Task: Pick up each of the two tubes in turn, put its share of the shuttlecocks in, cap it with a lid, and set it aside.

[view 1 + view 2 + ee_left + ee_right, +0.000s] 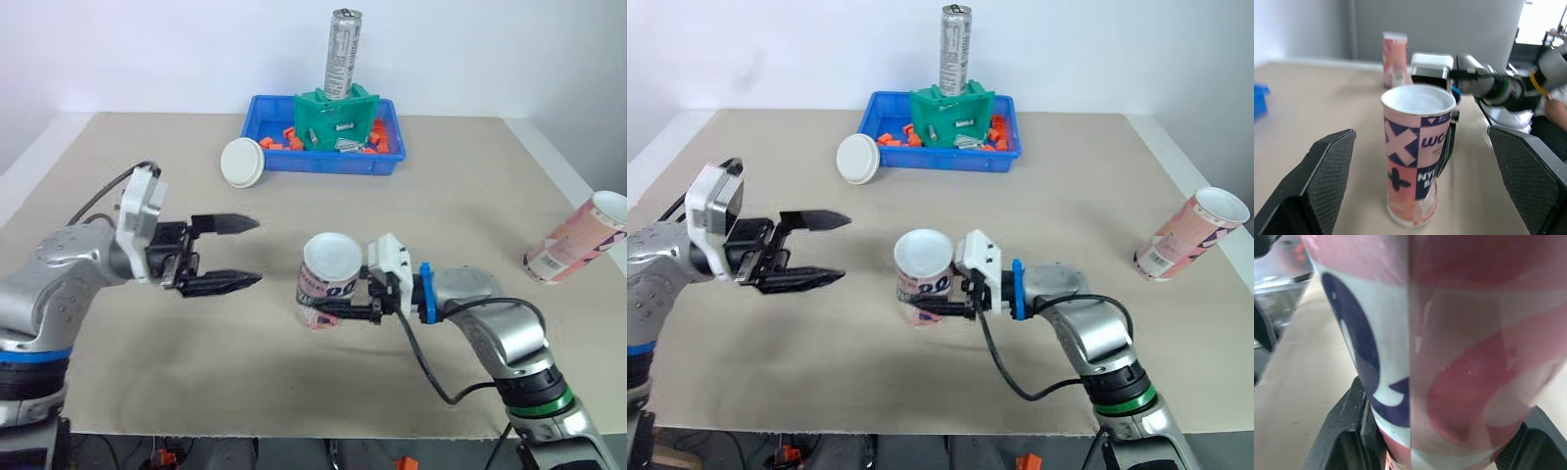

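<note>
Lid: a white lid [242, 162] leans on edge against the bin, past the tube [328, 279] and off to its left. It is just beside the bin [323, 168].
Second tube: the second tube [576, 237] stands upright, well apart from the tube on its right, near the table edge.
In the way: the right gripper [338, 310] and its arm crowd the tube's right side. The left gripper [257, 252] faces the tube's left side, near it but not touching.
Bin: it is blue and sits past the tube at the far side of the table. It holds small orange bits [279, 142] and a green holder [333, 122]. A silver can [343, 54] stands up tall in the holder.
Tube: it stands up in the middle of the table. Its top looks white, and I cannot tell what is in it.
Second tube's mouth: it is open and white inside. I cannot tell what is in it.
Right gripper: it pinches the tube low down, one finger on each side.
Left gripper: its fingers are spread wide and hold nothing.
</note>
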